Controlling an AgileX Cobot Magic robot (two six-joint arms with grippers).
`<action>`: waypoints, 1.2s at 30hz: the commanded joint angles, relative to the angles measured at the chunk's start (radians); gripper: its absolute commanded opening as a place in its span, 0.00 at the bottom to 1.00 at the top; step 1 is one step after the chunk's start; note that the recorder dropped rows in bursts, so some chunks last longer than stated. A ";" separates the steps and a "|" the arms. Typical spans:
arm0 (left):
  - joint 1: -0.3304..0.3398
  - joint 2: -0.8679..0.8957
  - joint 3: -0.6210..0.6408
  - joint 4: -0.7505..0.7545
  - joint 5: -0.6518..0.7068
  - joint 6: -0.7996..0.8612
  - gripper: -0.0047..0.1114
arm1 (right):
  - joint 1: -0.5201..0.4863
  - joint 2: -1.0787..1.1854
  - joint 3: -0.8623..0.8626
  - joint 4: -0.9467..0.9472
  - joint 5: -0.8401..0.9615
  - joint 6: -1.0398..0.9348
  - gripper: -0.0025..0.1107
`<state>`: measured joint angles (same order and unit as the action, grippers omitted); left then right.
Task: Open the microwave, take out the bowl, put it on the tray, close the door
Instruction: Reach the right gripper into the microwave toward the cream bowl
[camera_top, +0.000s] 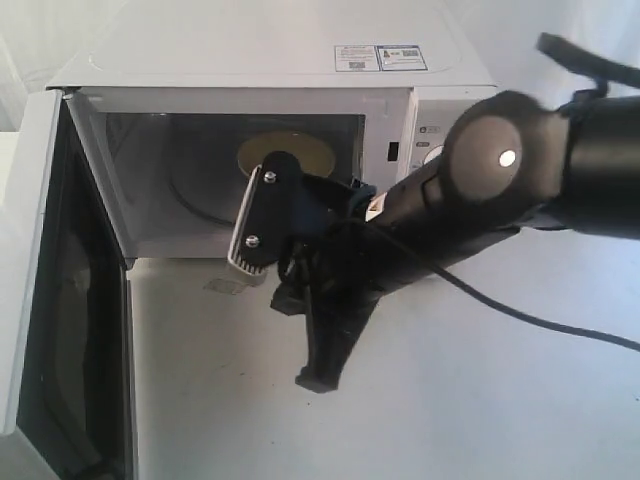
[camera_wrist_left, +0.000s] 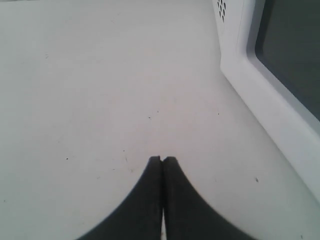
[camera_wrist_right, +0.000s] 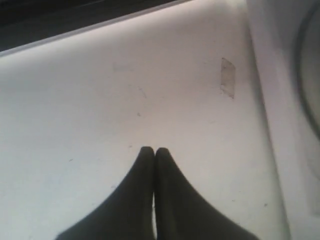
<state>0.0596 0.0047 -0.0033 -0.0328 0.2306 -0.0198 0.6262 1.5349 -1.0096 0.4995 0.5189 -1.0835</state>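
Note:
The white microwave (camera_top: 270, 50) stands at the back with its door (camera_top: 30, 250) swung wide open to the left, dark inner face showing. Inside on the turntable sits the cream-yellow bowl (camera_top: 285, 153), its lower part hidden by my right arm. My right gripper (camera_top: 318, 380) hangs in front of the cavity, below the bowl and apart from it, fingertips pointing down at the table. It is shut and empty (camera_wrist_right: 154, 150). My left gripper (camera_wrist_left: 162, 159) is shut and empty over bare table, beside the door's outer face (camera_wrist_left: 280, 115). No tray is in view.
The white tabletop (camera_top: 480, 400) spreads in front of the microwave. A small piece of clear tape (camera_wrist_right: 227, 77) lies on the table near the microwave's front sill (camera_wrist_right: 275, 125). A black cable (camera_top: 540, 320) trails right from my right arm.

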 joint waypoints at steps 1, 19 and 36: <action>-0.004 -0.005 0.003 -0.004 0.002 -0.001 0.04 | 0.056 0.050 -0.034 -0.234 -0.197 0.211 0.02; -0.004 -0.005 0.003 -0.004 0.002 -0.001 0.04 | 0.065 0.254 -0.158 -0.863 -0.263 0.527 0.02; -0.004 -0.005 0.003 -0.004 0.002 -0.001 0.04 | 0.065 0.308 -0.249 -1.166 -0.168 0.730 0.17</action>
<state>0.0596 0.0047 -0.0033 -0.0328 0.2306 -0.0198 0.6897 1.8403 -1.2524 -0.6602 0.3624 -0.3762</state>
